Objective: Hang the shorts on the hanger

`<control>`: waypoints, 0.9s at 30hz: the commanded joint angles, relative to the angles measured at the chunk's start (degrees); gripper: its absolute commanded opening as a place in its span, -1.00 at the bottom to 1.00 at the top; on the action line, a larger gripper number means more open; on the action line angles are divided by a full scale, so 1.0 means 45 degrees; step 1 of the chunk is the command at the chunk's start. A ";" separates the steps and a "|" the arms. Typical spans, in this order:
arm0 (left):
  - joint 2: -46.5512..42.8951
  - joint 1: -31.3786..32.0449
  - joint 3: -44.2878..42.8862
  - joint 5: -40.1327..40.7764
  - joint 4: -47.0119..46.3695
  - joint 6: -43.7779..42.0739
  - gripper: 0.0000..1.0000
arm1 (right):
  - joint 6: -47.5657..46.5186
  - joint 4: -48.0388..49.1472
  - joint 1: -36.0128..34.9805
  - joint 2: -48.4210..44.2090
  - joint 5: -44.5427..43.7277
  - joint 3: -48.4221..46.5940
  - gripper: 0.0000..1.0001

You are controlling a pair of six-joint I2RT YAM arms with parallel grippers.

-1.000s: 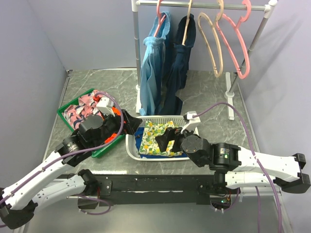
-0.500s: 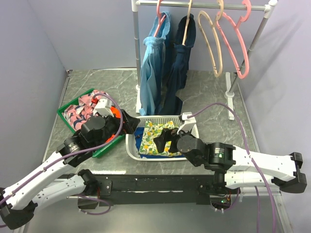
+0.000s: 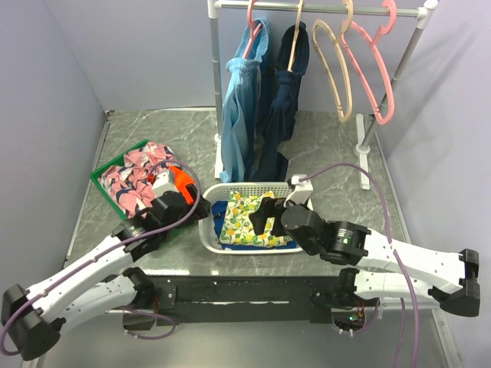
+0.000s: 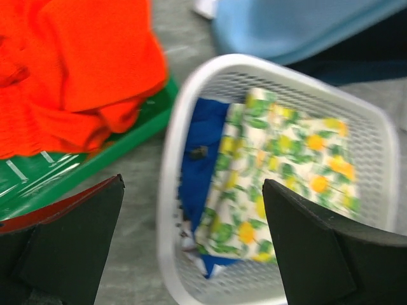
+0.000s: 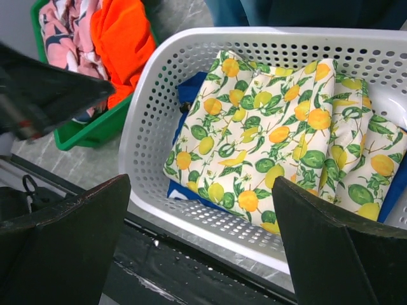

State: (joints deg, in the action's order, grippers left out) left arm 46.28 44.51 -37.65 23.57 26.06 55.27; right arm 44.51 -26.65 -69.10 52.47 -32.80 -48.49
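The pink printed shorts [image 3: 132, 173] lie bunched in a green bin [image 3: 103, 175] at the left, beside an orange cloth [image 3: 182, 180]; they also show in the right wrist view [image 5: 62, 32]. The beige hanger [image 3: 338, 73] hangs empty on the rack at the back right. My left gripper [image 3: 193, 208] is open and empty, low between the bin and the white basket's left rim [image 4: 168, 159]. My right gripper [image 3: 265, 215] is open and empty above the lemon-print cloth [image 5: 273, 127] in that basket [image 5: 140, 127].
A rack rail [image 3: 322, 9] holds a light-blue garment [image 3: 242, 107], a navy garment [image 3: 284, 100] and pink hangers [image 3: 376, 77]. Blue fabric [image 4: 200, 152] lies under the lemon cloth. The rack's foot [image 3: 363, 165] stands at the right.
My left arm has drawn back and sunk lower, its gripper now off the basket's left side. My right arm has sunk slightly over the basket. Both stay open.
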 commanded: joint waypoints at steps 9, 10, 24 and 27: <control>0.2603 -0.1395 0.0399 -0.2169 -0.3074 -0.0795 0.93 | 0.0050 0.0162 0.0219 -0.0683 0.0335 0.0131 1.00; 0.2722 -0.1376 0.0378 -0.2365 -0.3232 -0.0855 0.93 | 0.0031 0.0162 0.0238 -0.0780 0.0335 0.0131 1.00; 0.5572 0.0186 -0.1865 -0.2094 -0.3000 -0.1909 0.93 | 0.0343 -0.1810 0.1584 -0.1249 -0.0896 -0.0436 1.00; 0.6529 0.0497 -0.2626 -0.2055 -0.2668 -0.2339 0.93 | 0.0207 -0.1987 0.2403 -0.1638 -0.0701 -0.0202 1.00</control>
State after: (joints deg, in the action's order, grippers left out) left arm 72.27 44.91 -43.48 13.56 14.59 48.34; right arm 45.21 -32.67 -62.04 47.79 -33.69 -48.51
